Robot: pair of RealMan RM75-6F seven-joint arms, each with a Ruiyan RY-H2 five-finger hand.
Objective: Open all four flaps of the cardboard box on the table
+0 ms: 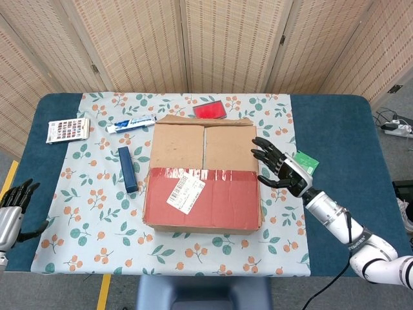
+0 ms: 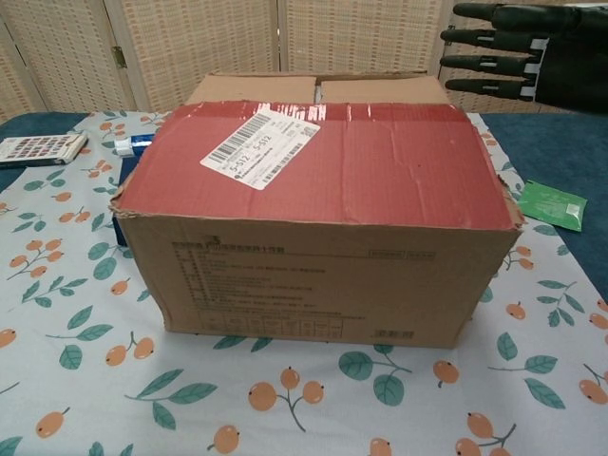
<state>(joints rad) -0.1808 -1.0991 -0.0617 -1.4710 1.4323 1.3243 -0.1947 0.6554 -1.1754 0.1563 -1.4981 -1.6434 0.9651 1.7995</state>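
Observation:
The cardboard box [image 1: 201, 174] [image 2: 313, 209] stands mid-table, its flaps lying flat. A red flap with a white barcode label [image 1: 186, 192] [image 2: 259, 144] covers the near half; two brown flaps meet at a seam on the far half. My right hand [image 1: 279, 169] [image 2: 518, 52] hovers open just off the box's right edge, above top level, fingers spread and pointing left toward the box, touching nothing. My left hand [image 1: 11, 210] hangs open at the table's near left edge, far from the box; the chest view does not show it.
On the floral cloth left of the box lie a dark blue stick-shaped box [image 1: 127, 168], a toothpaste tube [image 1: 131, 123] and a card of coloured squares [image 1: 67, 130] [image 2: 40, 148]. A red packet [image 1: 209, 110] sits behind the box, a green packet [image 1: 306, 161] [image 2: 551, 204] to its right.

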